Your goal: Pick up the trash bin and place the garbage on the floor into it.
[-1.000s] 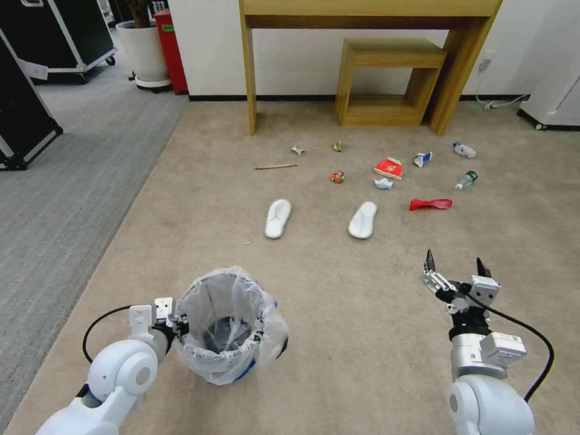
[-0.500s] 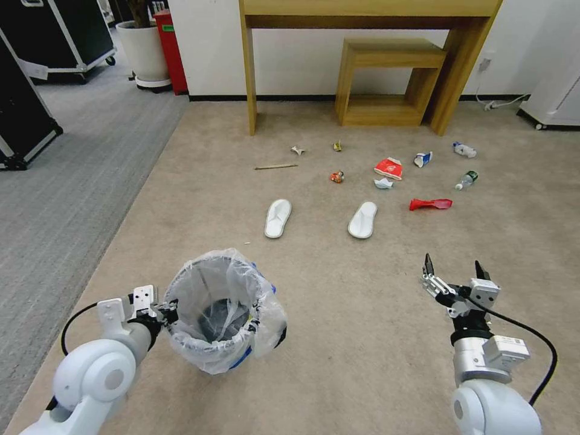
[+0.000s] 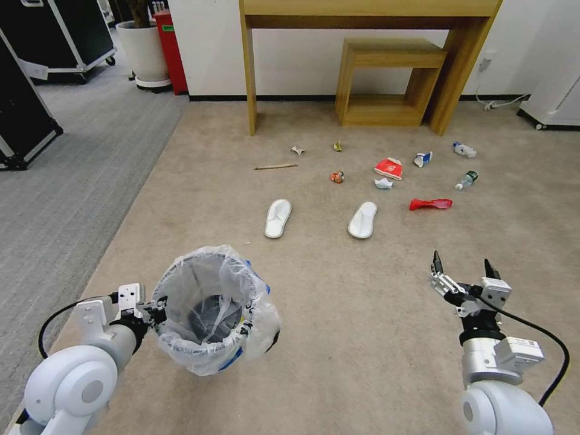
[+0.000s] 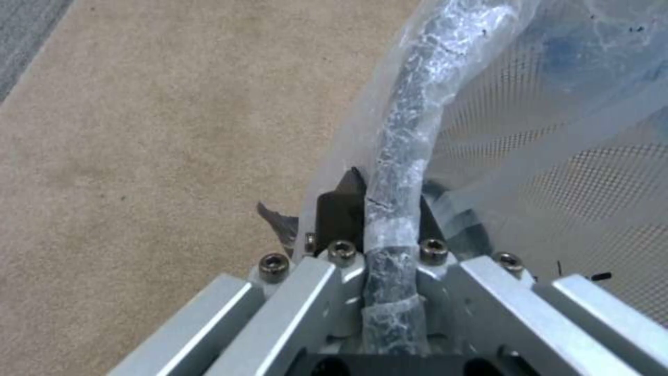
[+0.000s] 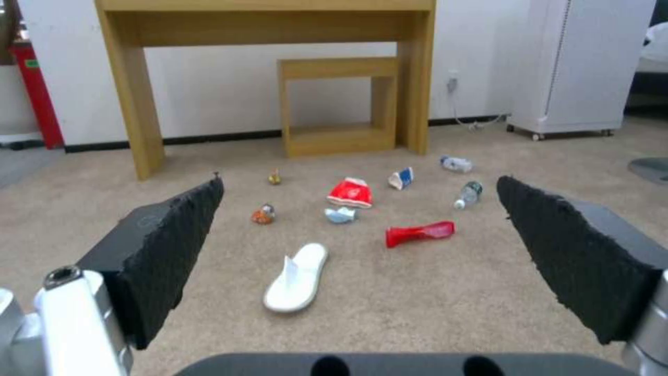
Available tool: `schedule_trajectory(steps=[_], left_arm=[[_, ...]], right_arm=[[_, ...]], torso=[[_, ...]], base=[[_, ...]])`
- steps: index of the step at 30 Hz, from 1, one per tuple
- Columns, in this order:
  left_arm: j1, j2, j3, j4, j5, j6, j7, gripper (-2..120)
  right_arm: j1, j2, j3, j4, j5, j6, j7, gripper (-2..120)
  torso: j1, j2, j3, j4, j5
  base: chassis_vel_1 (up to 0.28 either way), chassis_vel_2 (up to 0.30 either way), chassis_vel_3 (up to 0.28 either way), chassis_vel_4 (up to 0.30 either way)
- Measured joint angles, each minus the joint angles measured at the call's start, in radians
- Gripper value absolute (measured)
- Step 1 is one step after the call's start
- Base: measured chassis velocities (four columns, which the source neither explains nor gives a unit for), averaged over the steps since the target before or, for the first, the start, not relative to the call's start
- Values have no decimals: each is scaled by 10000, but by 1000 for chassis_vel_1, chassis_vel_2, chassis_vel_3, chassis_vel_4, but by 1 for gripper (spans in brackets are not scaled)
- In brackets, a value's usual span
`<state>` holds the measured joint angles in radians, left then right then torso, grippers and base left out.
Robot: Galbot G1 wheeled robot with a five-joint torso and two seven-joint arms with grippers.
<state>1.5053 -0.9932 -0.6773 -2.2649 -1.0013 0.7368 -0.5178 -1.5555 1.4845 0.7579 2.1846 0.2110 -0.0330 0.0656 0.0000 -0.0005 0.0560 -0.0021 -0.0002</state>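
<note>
The left hand [image 3: 158, 309] is clamped on the near-left rim of the trash bin [image 3: 208, 305], which sits low on the robot's left over the beige carpet [image 3: 338, 314], its translucent liner bunched over the rim and a blue edge showing at its right side; the head view alone takes in the whole bin, while the left wrist view shows the grip close up, the dark pads [image 4: 341, 209] pinching the bag-wrapped rim [image 4: 400, 172] with the mesh wall visible through the plastic; whether the bin's base touches the carpet cannot be told.

The right hand [image 3: 463, 269] hangs with its fingers spread wide and holding nothing, on the robot's right and well apart from the bin; its wrist view looks out between the two black pads [image 5: 170, 235] toward the garbage, seen there from low down.

The garbage lies ahead on the carpet: two white slippers [image 3: 278, 217], a red-white carton [image 3: 388, 168], a red bottle [image 3: 430, 204], a clear green-label bottle [image 3: 466, 179] and a wooden stick [image 3: 276, 166], all in front of the wooden desk [image 3: 362, 12]; the head view shows both slippers and the stick, the right wrist view shows one slipper [image 5: 297, 277].
</note>
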Motion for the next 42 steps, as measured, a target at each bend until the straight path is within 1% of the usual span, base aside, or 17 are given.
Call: schedule_trajectory(steps=[7,13,21,31,42], left_arm=[[12,209,129,261,43,-4,65,0],[-70,426,-113,687,42,-12,135,0],[-360,318,-446,1153,-56,-18,156,0],[-287,230,-765,1253,-117,-18,164,0],[-99,218,-961,1022,-145,-18,192,0]], right_arm=[[9,93,38,3,-4,-2,8,100],[-1,157,73,101,8,1,8,100],[-67,234,188,260,30,0,52,100],[-143,342,222,307,-7,-7,69,100],[-411,285,415,501,-10,-36,-148,100]], torso=[[0,0,0,0,-1],[0,0,0,0,0],[0,0,0,0,-1],[0,0,0,0,0],[0,0,0,0,0]], base=[[0,0,0,0],[0,0,0,0],[0,0,0,0],[0,0,0,0],[0,0,0,0]])
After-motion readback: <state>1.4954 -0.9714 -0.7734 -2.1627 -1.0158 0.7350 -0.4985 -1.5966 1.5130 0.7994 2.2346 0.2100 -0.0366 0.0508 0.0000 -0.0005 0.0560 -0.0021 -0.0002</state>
